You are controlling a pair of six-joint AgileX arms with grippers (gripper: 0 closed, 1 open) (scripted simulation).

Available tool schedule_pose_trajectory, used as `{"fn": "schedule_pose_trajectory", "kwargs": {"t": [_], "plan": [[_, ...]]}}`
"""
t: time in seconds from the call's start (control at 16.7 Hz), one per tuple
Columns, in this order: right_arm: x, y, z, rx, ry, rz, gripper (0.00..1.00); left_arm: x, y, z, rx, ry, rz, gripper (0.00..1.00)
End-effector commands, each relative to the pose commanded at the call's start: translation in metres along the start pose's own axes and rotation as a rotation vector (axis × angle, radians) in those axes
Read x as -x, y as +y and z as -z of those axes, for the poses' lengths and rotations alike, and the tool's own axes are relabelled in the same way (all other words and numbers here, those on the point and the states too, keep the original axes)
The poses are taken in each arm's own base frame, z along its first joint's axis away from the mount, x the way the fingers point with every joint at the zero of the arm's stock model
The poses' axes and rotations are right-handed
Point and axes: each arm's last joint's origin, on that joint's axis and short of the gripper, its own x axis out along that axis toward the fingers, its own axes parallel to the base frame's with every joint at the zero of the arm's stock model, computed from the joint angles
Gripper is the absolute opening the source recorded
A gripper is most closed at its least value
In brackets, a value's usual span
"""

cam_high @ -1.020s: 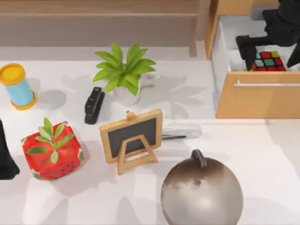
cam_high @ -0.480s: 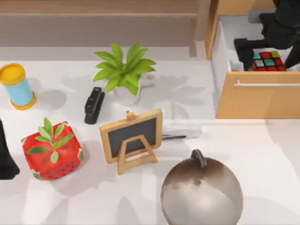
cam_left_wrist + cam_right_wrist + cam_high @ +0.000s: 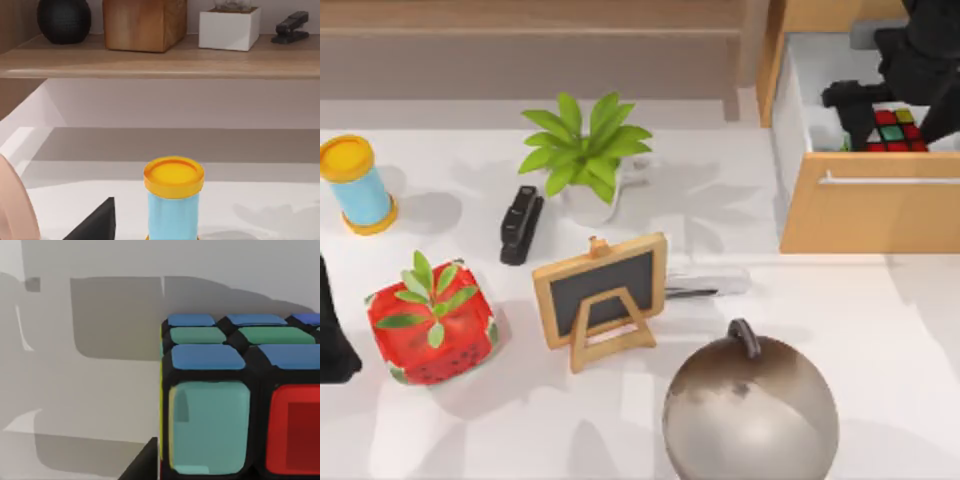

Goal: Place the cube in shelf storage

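The shelf storage (image 3: 530, 45) runs along the back, its far side cut off. At the right, the open drawer cabinet (image 3: 868, 210) holds the cube (image 3: 894, 130) — mostly hidden under my right gripper (image 3: 895, 105). My fingers straddle it, though whether they're clamping it I cannot tell. My left arm (image 3: 332, 340) sits parked at the table's left edge.

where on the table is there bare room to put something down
The widest bare patch of white table lies at the top view's right, below the light-wood open drawer and right of the round grey kettlebell. A smaller one sits between the blue spool with yellow caps and the black stapler. It is crowded around the small wooden-framed chalkboard and the red strawberry-patterned cube.
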Motion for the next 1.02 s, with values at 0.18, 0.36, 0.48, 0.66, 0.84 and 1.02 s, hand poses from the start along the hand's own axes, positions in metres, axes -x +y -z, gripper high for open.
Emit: {"fn": "schedule_pose_trajectory", "kwargs": {"t": [0.18, 0.36, 0.48, 0.66, 0.84, 1.02], "plan": [[0.000, 0.000, 0.000, 0.000, 0.000, 0.000, 0.10, 0.000, 0.000, 0.000, 0.000, 0.000, 0.000, 1.00], [0.000, 0.000, 0.000, 0.000, 0.000, 0.000, 0.00, 0.000, 0.000, 0.000, 0.000, 0.000, 0.000, 1.00], [0.000, 0.000, 0.000, 0.000, 0.000, 0.000, 0.00, 0.000, 0.000, 0.000, 0.000, 0.000, 0.000, 1.00], [0.000, 0.000, 0.000, 0.000, 0.000, 0.000, 0.00, 0.000, 0.000, 0.000, 0.000, 0.000, 0.000, 1.00], [0.001, 0.002, 0.001, 0.001, 0.000, 0.000, 0.00, 0.000, 0.000, 0.000, 0.000, 0.000, 0.000, 1.00], [0.022, 0.003, 0.008, -0.006, 0.002, 0.018, 0.00, 0.000, 0.000, 0.000, 0.000, 0.000, 0.000, 1.00]]}}
